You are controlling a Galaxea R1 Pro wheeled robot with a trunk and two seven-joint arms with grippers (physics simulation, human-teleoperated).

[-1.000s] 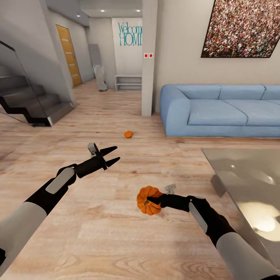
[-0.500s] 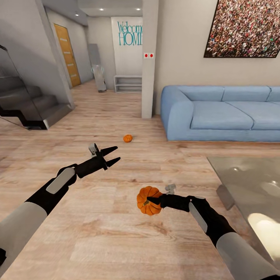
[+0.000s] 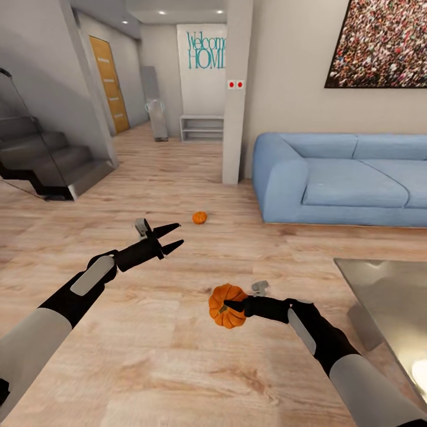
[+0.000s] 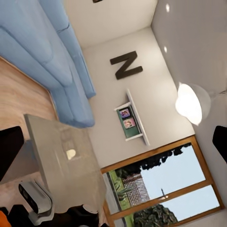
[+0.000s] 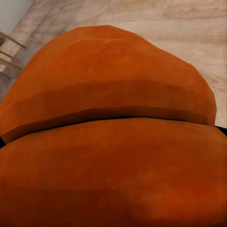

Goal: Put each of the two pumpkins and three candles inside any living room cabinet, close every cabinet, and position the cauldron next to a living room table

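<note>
Pumpkins, two: one (image 3: 227, 306) in right end effector (image 3: 228, 306) (clamped), one (image 3: 200, 217) on floor (image 3: 178, 367)

Pale wood-plank floor (image 3: 178, 367) runs under both pincers. Ahead of the right pincer (image 3: 228, 307) and off to its right, a blue sofa (image 3: 338, 184) stands against a beige wall, with a framed crowd picture (image 3: 385, 47) above it. Straight beyond the left pincer (image 3: 179, 233) a square pillar (image 3: 236, 118) marks a hallway with a low white shelf (image 3: 201, 127), teal "Welcome HOME" lettering (image 3: 206, 50) and recessed ceiling lights (image 3: 162, 12). Far to that pincer's left are a dark staircase (image 3: 41, 160) and a wooden door (image 3: 110, 83). The left wrist view shows glass patio doors (image 4: 165, 189) bright with daylight, a wall shelf (image 4: 130, 123) and a dome lamp (image 4: 191, 101).
</note>
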